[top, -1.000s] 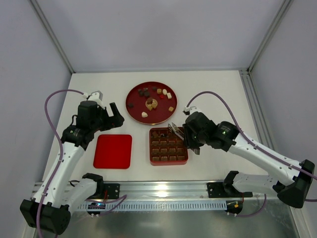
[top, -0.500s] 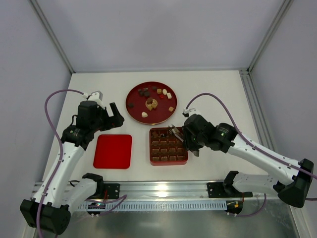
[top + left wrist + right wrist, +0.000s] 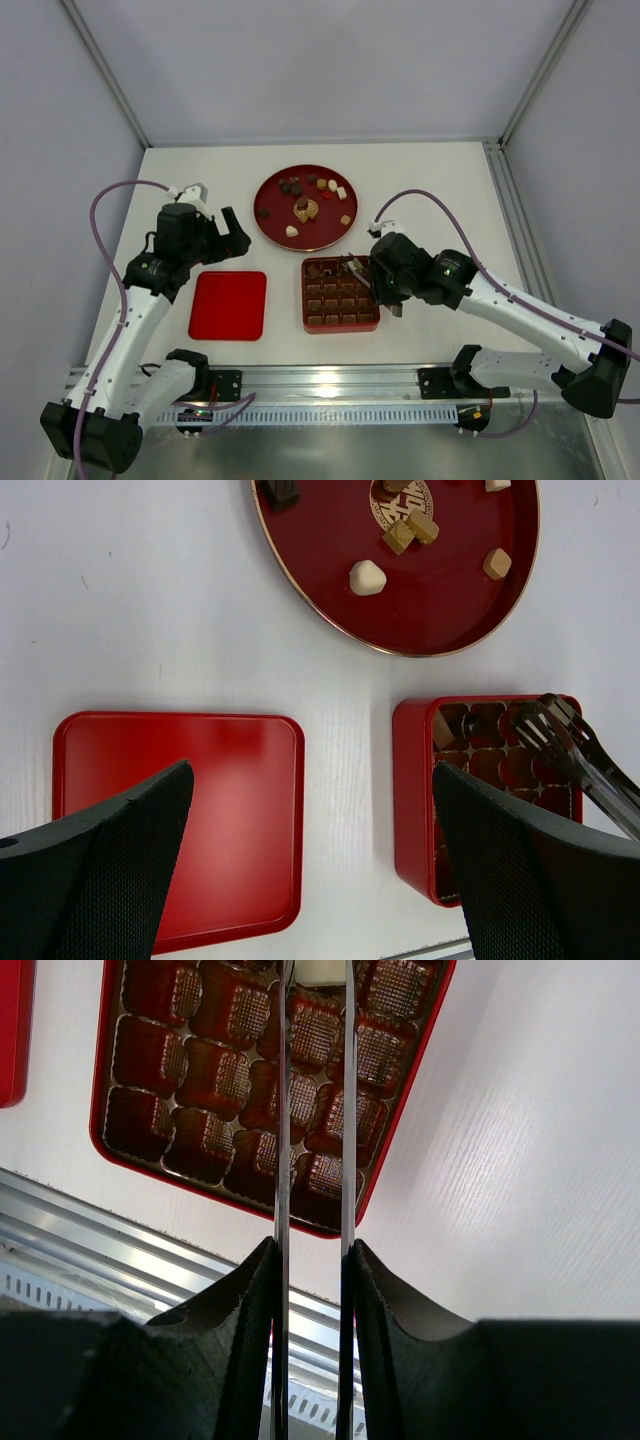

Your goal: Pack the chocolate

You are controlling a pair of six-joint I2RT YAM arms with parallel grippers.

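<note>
Several chocolate pieces (image 3: 305,207), dark, light brown and cream-white, lie on a round red plate (image 3: 270,225). The square red box (image 3: 308,298) with a brown grid sits just in front of it. My right gripper (image 3: 383,283) is shut on metal tongs (image 3: 352,264). Their tips hold a cream-white piece (image 3: 320,970) over the far part of the box (image 3: 110,1140). A light brown piece (image 3: 441,730) lies in a far-left compartment. My left gripper (image 3: 232,235) is open and empty, above the flat red lid (image 3: 228,305).
The lid (image 3: 150,810) lies left of the box (image 3: 415,780), with a strip of bare table between them. The aluminium rail (image 3: 150,1230) runs along the table's near edge, close to the box. The enclosure walls stand to the left, right and back.
My right gripper has moved a little down and toward the front with the tongs, bringing their tips further over the box. The left arm has not moved.
</note>
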